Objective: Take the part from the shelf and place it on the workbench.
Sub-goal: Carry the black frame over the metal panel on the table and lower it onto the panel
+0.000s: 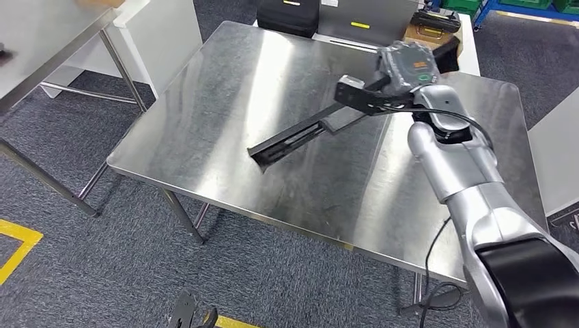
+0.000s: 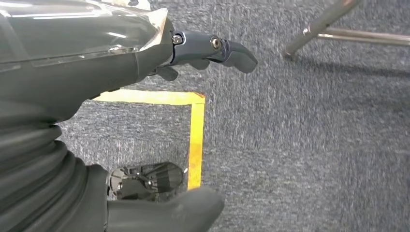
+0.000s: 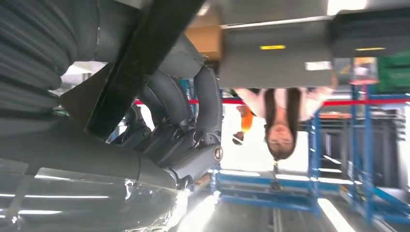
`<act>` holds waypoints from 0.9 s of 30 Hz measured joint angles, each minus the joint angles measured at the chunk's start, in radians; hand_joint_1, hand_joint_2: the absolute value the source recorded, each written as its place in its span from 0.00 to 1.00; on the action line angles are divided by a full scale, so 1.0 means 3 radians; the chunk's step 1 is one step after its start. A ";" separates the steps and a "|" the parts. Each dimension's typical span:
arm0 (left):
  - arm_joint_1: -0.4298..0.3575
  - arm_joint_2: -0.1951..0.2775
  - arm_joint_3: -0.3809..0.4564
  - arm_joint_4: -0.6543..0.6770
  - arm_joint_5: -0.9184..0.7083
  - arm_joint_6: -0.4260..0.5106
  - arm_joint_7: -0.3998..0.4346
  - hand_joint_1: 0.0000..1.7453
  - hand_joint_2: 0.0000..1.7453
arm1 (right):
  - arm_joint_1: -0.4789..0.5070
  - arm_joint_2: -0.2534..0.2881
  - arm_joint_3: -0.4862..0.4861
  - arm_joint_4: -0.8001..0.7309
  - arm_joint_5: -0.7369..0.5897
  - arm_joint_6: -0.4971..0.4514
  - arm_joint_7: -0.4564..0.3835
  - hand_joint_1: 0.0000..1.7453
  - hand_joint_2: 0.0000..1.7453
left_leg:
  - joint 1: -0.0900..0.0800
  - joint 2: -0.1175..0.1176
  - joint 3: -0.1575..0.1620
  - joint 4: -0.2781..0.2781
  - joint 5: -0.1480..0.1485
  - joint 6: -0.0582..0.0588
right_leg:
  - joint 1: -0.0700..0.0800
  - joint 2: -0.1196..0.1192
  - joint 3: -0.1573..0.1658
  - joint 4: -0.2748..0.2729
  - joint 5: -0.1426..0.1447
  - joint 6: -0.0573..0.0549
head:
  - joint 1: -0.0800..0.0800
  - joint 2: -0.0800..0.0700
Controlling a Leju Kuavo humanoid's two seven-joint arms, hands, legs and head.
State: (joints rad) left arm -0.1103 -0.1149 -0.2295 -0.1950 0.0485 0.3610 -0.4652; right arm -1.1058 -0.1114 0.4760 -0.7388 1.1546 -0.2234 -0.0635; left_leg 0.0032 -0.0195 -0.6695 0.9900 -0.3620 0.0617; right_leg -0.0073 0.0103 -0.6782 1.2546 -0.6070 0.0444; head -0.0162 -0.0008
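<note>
A long black metal part (image 1: 311, 133) slants above the steel workbench (image 1: 225, 96), its lower end close to the bench top near the middle. My right hand (image 1: 399, 72) grips the part's upper end over the bench's far right side. In the right wrist view the black part (image 3: 140, 58) crosses the palm with the fingers (image 3: 205, 104) curled around it. My left hand (image 2: 203, 53) hangs low over grey carpet with its fingers apart and nothing in it.
A second steel table (image 1: 48, 41) stands at the left. A black case (image 1: 287, 14) and a cardboard box (image 1: 427, 31) sit behind the workbench. A person (image 3: 278, 121) stands far off near blue racks. Yellow floor tape (image 2: 196, 135) marks the carpet.
</note>
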 joint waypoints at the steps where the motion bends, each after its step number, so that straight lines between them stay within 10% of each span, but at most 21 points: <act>1: 0.0005 -0.0002 0.0002 0.0000 0.0001 0.0002 -0.0004 0.00 1.00 | -0.0013 -0.0022 -0.0024 0.0017 -0.0004 -0.0001 -0.0006 0.87 1.00 | -0.0015 -0.0005 0.0030 0.0000 -0.0018 0.0004 | 0.0013 -0.0002 0.0047 -0.0221 0.0156 0.0022 | 0.0000 0.0000; 5: 0.0001 -0.0016 0.0011 -0.0001 0.0005 0.0001 -0.0017 0.00 1.00 | -0.0107 -0.0071 -0.0080 0.0064 -0.0016 -0.0016 -0.0042 0.87 1.00 | -0.0077 -0.0006 0.0085 0.0019 -0.0085 0.0009 | 0.0049 -0.0010 0.0261 -0.0900 0.0591 -0.0036 | -0.0006 0.0000; 8: 0.0001 -0.0017 0.0028 -0.0001 0.0010 -0.0012 -0.0022 0.00 1.00 | -0.0149 -0.0084 -0.0088 0.0103 -0.0014 -0.0025 -0.0083 0.87 1.00 | -0.0079 -0.0001 0.0087 0.0032 -0.0108 0.0054 | 0.0037 -0.0007 0.0275 -0.0909 0.0608 -0.0055 | -0.0006 0.0000; 27: 0.0011 -0.0018 0.0091 0.0000 0.0014 -0.0055 0.0029 0.00 1.00 | -0.0211 -0.0124 -0.0039 0.0302 0.0063 -0.0092 -0.0076 0.87 1.00 | -0.0060 0.0005 0.0090 0.0024 -0.0105 0.0017 | 0.0056 0.0000 0.0274 -0.0906 0.0603 -0.0079 | -0.0006 0.0000</act>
State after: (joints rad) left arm -0.1069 -0.1205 -0.2023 -0.1949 0.0526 0.3444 -0.4566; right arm -1.1691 -0.1487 0.4643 -0.6482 1.1735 -0.2510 -0.0864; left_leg -0.0147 -0.0181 -0.6425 0.9973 -0.3935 0.0669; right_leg 0.0096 0.0103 -0.5962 0.9829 -0.4262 0.0208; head -0.0179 -0.0008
